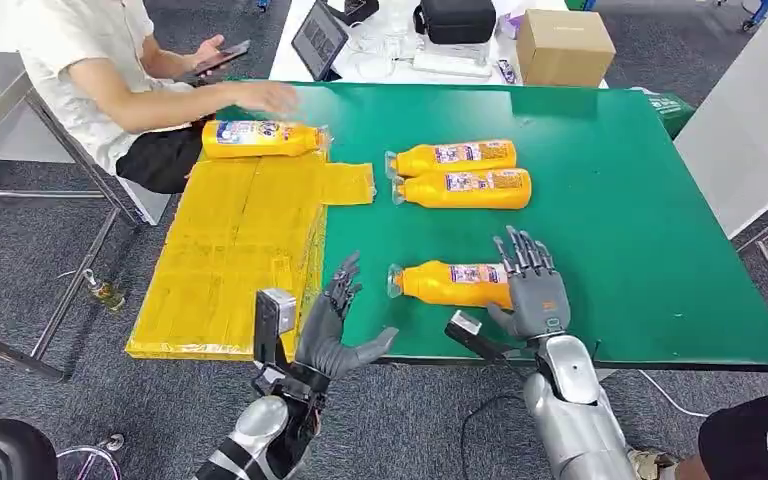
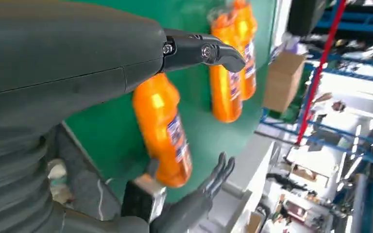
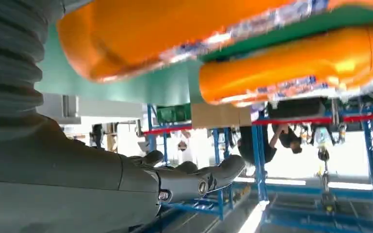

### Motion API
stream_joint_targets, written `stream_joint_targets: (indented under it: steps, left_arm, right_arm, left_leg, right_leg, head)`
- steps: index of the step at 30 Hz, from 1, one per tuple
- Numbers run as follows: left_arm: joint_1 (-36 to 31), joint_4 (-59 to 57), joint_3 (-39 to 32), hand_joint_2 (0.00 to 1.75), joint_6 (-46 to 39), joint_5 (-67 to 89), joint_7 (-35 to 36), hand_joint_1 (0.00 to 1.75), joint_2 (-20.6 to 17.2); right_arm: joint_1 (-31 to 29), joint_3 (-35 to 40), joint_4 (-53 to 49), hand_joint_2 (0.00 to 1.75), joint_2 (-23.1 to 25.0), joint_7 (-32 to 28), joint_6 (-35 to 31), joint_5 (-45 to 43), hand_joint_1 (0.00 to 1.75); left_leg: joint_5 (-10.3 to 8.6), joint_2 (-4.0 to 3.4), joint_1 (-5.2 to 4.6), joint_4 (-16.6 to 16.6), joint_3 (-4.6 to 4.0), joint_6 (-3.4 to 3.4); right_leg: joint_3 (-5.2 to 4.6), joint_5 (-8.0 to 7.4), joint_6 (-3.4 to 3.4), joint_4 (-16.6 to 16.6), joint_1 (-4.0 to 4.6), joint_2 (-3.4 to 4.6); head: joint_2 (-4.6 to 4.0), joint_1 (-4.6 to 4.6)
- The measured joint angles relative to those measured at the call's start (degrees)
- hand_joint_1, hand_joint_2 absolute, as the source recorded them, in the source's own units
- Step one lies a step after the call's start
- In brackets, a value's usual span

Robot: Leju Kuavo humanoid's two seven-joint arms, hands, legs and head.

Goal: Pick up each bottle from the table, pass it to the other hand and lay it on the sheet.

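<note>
Three orange bottles lie on the green table (image 1: pixel 610 230). The nearest bottle (image 1: pixel 448 284) (image 2: pixel 164 131) (image 3: pixel 165 29) lies close to the front edge with its cap pointing left. My right hand (image 1: pixel 530 287) (image 3: pixel 189 178) stands just beside its base with fingers spread, holding nothing. My left hand (image 1: pixel 334 328) (image 2: pixel 77 58) hovers open at the front edge, between the yellow sheet (image 1: pixel 230 250) and that bottle. Two more bottles (image 1: pixel 455 157) (image 1: pixel 465 188) lie side by side mid-table. A fourth bottle (image 1: pixel 260 138) lies on the sheet's far end.
A person sits at the far left with a phone in one hand; the other hand (image 1: pixel 265 97) reaches over the table near the bottle on the sheet. A cardboard box (image 1: pixel 563 45), a tablet (image 1: pixel 318 38) and a black bag (image 1: pixel 455 20) stand on the white table behind.
</note>
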State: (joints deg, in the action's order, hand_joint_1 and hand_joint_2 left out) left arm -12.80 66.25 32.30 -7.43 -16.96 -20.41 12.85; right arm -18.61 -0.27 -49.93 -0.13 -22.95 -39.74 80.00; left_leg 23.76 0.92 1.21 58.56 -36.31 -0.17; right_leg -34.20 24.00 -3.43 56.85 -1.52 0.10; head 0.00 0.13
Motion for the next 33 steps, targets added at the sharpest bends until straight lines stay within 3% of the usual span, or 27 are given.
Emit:
stream_joint_targets:
  steps: [13,33]
  left_arm:
    - [-0.5,-0.4,2.1,1.75,4.6,-3.7,5.1,0.00,-1.3]
    - [0.7,1.4,2.7,1.75,8.9,-8.4,9.5,0.00,-3.2]
  right_arm:
    - [-5.7,5.3,14.9,1.75,-0.4,-1.9,2.1,-11.0,0.00]
    - [-10.2,21.3,15.4,1.75,-6.4,21.4,9.3,-3.0,0.00]
  left_leg:
    - [-0.01,0.01,0.01,0.0,0.01,0.00]
    - [-0.05,0.03,0.00,0.0,0.14,0.04]
  right_leg:
    - [0.00,-0.01,0.00,0.0,0.01,-0.01]
    - [0.16,-0.02,-0.02,0.0,0.00,-0.02]
  head:
    - [0.00,0.00]
    - [0.00,0.00]
